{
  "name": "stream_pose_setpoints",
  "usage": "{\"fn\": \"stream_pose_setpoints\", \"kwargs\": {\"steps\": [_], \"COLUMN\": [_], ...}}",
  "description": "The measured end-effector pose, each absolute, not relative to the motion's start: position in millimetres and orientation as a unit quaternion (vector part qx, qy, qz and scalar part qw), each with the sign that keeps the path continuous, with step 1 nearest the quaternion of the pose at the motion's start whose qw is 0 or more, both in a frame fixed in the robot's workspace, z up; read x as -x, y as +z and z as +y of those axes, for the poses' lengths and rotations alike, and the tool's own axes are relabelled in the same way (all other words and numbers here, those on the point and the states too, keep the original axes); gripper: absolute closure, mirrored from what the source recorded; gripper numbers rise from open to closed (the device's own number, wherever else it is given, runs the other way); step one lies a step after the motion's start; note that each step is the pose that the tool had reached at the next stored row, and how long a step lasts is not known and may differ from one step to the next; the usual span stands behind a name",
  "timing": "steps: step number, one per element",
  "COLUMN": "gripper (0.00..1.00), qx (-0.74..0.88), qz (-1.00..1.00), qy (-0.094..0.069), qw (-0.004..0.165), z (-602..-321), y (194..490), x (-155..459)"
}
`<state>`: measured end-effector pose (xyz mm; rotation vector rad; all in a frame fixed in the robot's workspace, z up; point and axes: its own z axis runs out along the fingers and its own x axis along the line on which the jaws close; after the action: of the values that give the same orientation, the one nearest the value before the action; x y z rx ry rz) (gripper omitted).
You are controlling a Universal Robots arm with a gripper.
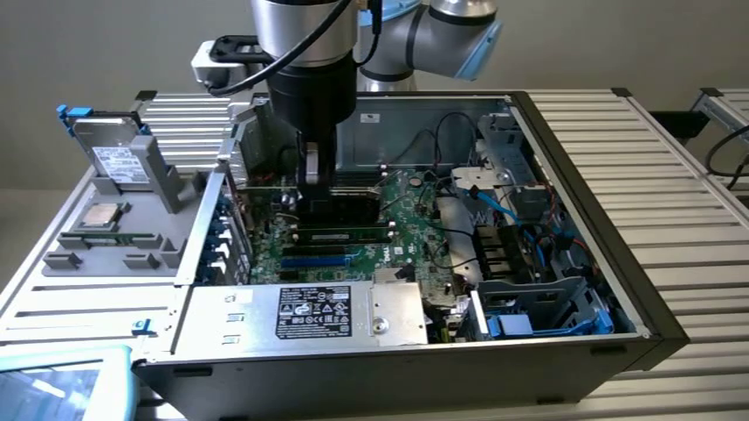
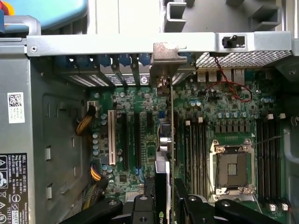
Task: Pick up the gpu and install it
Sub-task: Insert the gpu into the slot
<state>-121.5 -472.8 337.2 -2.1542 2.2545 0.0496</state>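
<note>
Exterior view: the arm's gripper (image 1: pixel 316 189) reaches straight down into an open computer case (image 1: pixel 585 114) lying on its side. It hangs low over the green motherboard (image 1: pixel 404 219), near the case's rear wall at the exterior view's left; what it carries is hard to make out from this angle. Wrist view: the gpu (image 2: pixel 164 140) sits clamped between the gripper's black fingers (image 2: pixel 140 207), one on each face of the card, with the dark fan block nearest the camera. The card is seen edge-on, standing upright over the motherboard. Its long axis runs directly away from the gripper toward the case's rear rail (image 2: pixel 93 44), parallel to the expansion slots (image 2: pixel 126 140). Its silver bracket (image 2: pixel 166 53) is the far end and meets that rail beside the row of slot covers (image 2: pixel 100 70). The card lies between the black expansion slots on one side and the memory slots and empty processor socket (image 2: pixel 231 165) on the other. By this evidence the pick-up is done and the card is lined up along a slot; whether its edge connector has entered the slot cannot be told.
</note>
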Motion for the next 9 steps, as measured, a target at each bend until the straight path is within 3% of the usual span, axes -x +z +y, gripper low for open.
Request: {"fn": "stream_pose_setpoints", "kwargs": {"steps": [9], "gripper": [0.73], "qx": [0.691], "qz": [0.723], "qy": [0.016], "qw": [0.012], "z": [-472.8], "y": [320.9], "x": [121.5]}}
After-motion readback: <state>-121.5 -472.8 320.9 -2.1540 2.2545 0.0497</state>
